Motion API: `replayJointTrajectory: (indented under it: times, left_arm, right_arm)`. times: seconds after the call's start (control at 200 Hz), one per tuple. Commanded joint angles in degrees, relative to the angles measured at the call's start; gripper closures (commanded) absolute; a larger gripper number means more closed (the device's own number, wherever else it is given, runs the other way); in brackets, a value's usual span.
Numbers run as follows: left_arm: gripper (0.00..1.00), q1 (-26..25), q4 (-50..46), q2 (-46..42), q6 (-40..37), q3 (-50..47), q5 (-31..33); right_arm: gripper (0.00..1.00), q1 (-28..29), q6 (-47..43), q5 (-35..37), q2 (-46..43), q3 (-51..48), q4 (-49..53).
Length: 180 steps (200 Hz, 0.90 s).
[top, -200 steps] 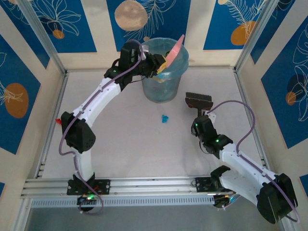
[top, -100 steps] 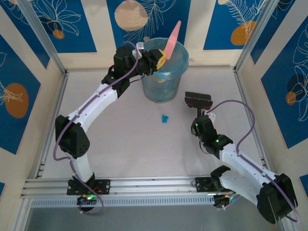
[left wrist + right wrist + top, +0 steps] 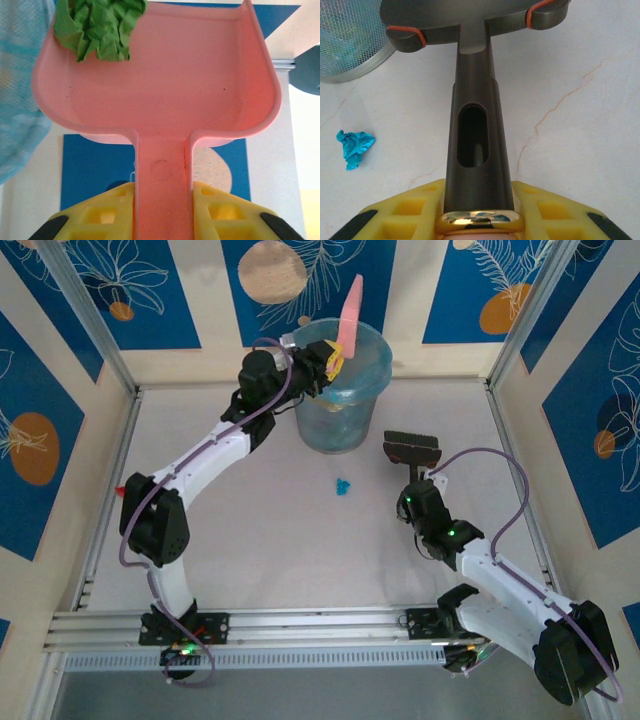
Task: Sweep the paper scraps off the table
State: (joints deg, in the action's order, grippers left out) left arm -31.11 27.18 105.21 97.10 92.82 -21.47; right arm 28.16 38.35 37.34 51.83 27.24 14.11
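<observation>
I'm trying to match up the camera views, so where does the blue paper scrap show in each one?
Top external: the blue paper scrap lies mid-table, just nearer than the blue mesh bin.
Right wrist: the scrap is at lower left, left of the brush handle.
Shared landmark: the bin, at the top left in the right wrist view and probably the blurred blue at the left wrist view's left edge.
</observation>
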Motion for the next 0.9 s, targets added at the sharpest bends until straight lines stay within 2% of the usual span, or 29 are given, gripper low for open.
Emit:
replayJointTrajectory:
  times: [0.0,0.3,0.46,0.54,0.685,0.815,0.895]
  left_arm:
    - [1.00,-0.7,5.6,1.9,2.5,2.2,1.6]
    - [1.00,-1.3,7.6,0.8,3.2,-1.0,3.2]
    - [1.00,-1.3,5.0,0.4,-0.1,0.4,-1.0]
    - [1.00,-2.0,2.3,-1.2,-4.1,1.1,-4.2]
    - [1.00,-4.5,-8.2,-7.9,-16.3,0.1,-7.6]
    - [1.00,-6.9,-12.1,-14.6,-23.3,-5.9,-8.1]
    - [1.00,-9.1,-20.3,-19.6,-30.7,-8.8,-6.3]
  right_arm:
    - [1.00,-0.1,-1.3,1.2,-1.3,-0.2,-3.3]
    - [1.00,-0.1,-1.4,1.3,-1.7,-0.5,-3.4]
    - [1.00,-0.1,-1.3,0.8,-1.6,-0.5,-3.3]
    - [1.00,-0.1,-1.3,0.7,-1.8,-0.5,-3.2]
    - [1.00,-0.1,-1.3,1.0,-2.8,-0.9,-3.0]
    - [1.00,-0.2,-1.3,1.0,-3.6,-1.3,-3.1]
    - [1.00,-0.3,-1.0,0.8,-3.8,-1.4,-3.1]
